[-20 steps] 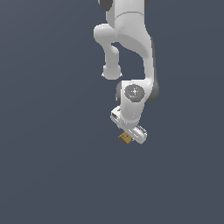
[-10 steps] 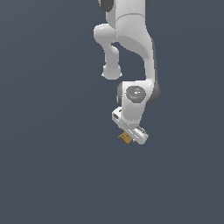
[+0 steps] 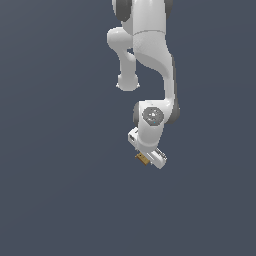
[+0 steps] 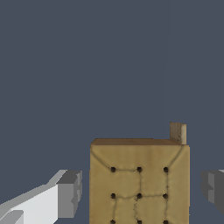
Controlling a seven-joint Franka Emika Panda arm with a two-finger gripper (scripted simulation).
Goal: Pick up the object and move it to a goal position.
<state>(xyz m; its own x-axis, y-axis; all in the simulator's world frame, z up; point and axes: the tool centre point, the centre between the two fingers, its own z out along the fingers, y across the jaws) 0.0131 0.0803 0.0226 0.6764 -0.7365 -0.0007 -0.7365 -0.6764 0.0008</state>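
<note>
exterior view distant, wrist view close

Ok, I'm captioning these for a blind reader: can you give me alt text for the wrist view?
A tan-brown square block with dark dots on top fills the lower middle, sitting between the two grey fingertips of the claw, with a gap visible on each side. A small tab sticks up at one corner of the block, and everything behind is plain dark grey-blue.

From where I sat, the wrist view cut off the object (image 4: 140, 183) at its lower edge, and one finger (image 4: 214, 189) ran out of frame. In the exterior view the object (image 3: 142, 159) was too small to read, half-hidden beneath the gripper (image 3: 149, 157).
</note>
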